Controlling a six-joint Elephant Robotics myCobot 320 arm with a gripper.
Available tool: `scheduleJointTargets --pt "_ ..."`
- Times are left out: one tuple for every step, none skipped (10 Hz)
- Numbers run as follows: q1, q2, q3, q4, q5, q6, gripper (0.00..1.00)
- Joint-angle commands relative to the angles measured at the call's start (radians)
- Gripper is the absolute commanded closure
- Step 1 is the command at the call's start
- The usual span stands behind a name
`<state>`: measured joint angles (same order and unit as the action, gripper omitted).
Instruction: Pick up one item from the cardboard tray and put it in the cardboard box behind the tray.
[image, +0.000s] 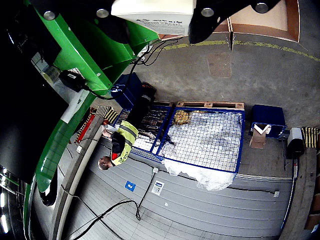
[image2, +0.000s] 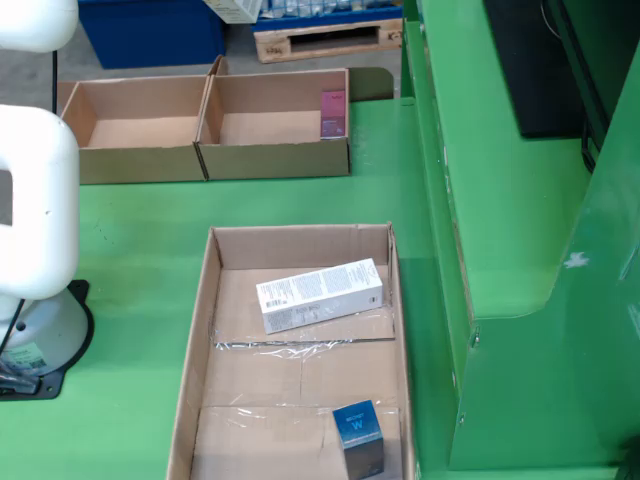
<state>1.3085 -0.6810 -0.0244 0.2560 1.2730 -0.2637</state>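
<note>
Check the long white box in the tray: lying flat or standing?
Lying flat: the white box rests on its long side on the cardboard tray floor.

Wire-mesh cage (image: 205, 137) on floor; hi-vis worker (image: 121, 142) beside; wooden pallet (image2: 325, 38) behind.

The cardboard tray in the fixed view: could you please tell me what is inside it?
Inside the cardboard tray lie a long white box and, near the front edge, a small blue box. Clear tape crosses the floor. The tray's front end is cut off by the frame.
</note>
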Motion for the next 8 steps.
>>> scheduleJointTargets --pt "0.008 0.025 0.024 0.014 -0.009 -0.007 1.00" --pt "0.008 0.025 0.024 0.014 -0.009 -0.007 1.00" --pt "0.008 0.025 0.024 0.014 -0.009 -0.007 1.00" --pt "0.008 0.025 0.024 0.014 -0.009 -0.007 1.00" --pt "-0.071 0.056 0.024 -0.105 0.227 0.100 1.00" --pt "-0.115 0.063 0.024 -0.151 0.328 0.127 1.00" --pt "-0.153 0.066 0.024 -0.198 0.417 0.143 1.00" --pt "-0.190 0.057 0.024 -0.235 0.495 0.147 1.00"
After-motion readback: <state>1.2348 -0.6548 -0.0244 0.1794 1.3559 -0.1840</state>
